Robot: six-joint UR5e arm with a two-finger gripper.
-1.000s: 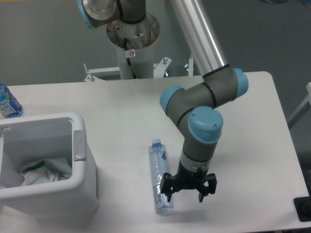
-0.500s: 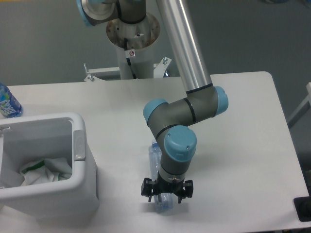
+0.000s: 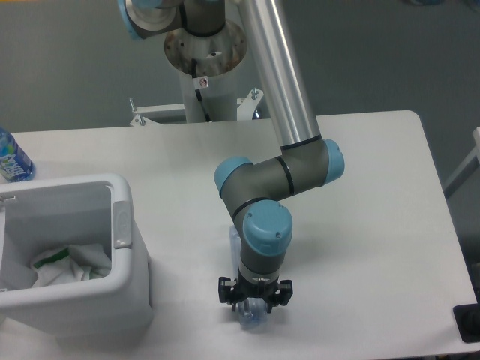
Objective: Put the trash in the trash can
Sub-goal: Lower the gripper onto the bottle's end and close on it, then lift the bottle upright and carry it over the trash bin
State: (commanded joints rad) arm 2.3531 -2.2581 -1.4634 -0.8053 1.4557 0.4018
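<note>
We see the gripper (image 3: pixel 254 295) low in the centre of the frame, pointing down over the crushed bottle (image 3: pixel 252 316), which lies on the white table (image 3: pixel 375 225). Most of the bottle is hidden behind the arm's wrist and blue joint cap; only a clear sliver by the wrist and its lower end under the fingers show. The black fingers sit on either side of that lower end, spread about as wide as the bottle, but we cannot tell whether they are pressing on it or merely straddling it. At the lower left stands the trash can (image 3: pixel 124 300), white with thick walls and a grey latch on its right wall; its left side is cut off by the frame edge. Inside it, at the bottom, lies the crumpled paper wrapper (image 3: pixel 71 262) with a green mark, partly hidden by the near wall. At the far left edge, above the can, a second bottle (image 3: pixel 11 161) with a bright blue label is half cut off. The arm's silver upper link runs out of the top of the frame.
</note>
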